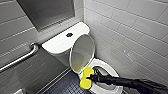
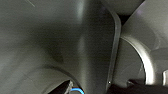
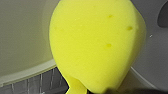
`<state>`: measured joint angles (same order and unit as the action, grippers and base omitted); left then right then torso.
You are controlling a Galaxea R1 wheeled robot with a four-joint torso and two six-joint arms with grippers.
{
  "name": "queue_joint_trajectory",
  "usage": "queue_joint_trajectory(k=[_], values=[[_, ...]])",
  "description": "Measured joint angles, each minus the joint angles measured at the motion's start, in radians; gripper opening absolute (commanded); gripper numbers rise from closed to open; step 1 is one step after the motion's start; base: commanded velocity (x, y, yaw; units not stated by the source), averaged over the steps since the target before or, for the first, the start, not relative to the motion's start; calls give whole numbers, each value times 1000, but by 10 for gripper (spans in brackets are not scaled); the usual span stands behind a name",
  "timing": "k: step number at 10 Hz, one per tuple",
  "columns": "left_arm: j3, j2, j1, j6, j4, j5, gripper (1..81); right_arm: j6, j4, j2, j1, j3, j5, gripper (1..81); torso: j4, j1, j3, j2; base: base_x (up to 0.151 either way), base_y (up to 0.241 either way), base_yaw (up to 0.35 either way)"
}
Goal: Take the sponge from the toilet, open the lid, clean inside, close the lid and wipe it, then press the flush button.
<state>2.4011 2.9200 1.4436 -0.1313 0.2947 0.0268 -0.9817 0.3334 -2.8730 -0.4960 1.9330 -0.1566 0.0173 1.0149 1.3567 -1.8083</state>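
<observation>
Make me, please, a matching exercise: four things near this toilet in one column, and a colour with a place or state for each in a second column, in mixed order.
Things:
1. sponge
2. lid
3. flush button
4. grab bar

Descriptions:
A. dark and round, on the tank cover
B. white, raised open
C. metal, mounted on the tiled wall
D. yellow, held in the right gripper

Pairs: 1-D, 2-B, 3-A, 4-C
</observation>
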Motion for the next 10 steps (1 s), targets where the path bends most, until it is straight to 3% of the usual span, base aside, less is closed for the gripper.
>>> queue_joint_trajectory(k=[4,10], values=[[0,0,0,0,0,0,811,-3,31,200,-48,-220,-63,10,0,0,0,0,0,0,0],[0,0,0,0,0,0,811,-4,60,390,-133,-377,-46,10,0,0,0,0,0,0,0]])
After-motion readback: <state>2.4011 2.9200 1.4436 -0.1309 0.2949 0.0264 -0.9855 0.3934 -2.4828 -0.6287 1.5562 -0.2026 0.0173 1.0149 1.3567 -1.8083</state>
